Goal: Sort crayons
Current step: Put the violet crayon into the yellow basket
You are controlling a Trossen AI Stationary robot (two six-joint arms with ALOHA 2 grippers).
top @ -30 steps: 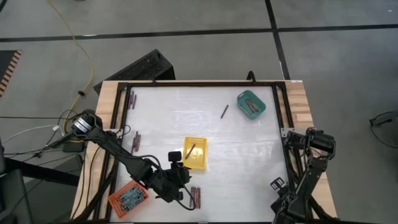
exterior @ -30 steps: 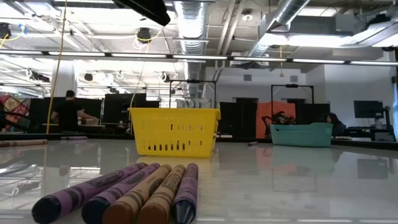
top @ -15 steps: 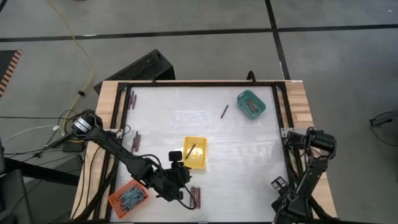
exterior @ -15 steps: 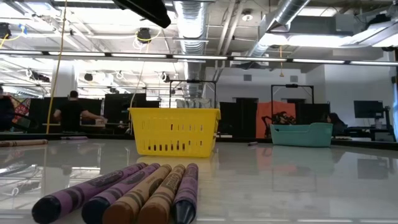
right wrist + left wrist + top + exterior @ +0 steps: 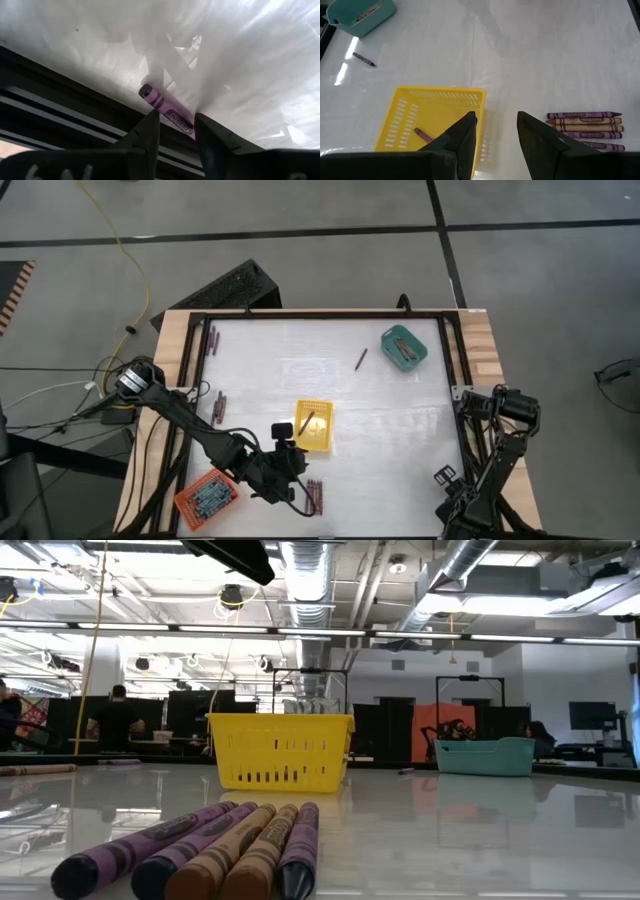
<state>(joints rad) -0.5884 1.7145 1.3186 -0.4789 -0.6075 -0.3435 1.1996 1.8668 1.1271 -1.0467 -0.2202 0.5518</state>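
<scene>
We see left end effector apart over yellow tray beside crayons, right end effector apart around purple crayon at counter edge

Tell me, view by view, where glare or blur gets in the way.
High view: even light, crayons small but distinct. Low view: the row of crayons up close is soft, while the yellow tray behind is sharp and mirrored in the glossy table. Left wrist view: a bright glare patch on the tabletop. Right wrist view: streaky white reflections wash out the surface around the purple crayon.
</scene>
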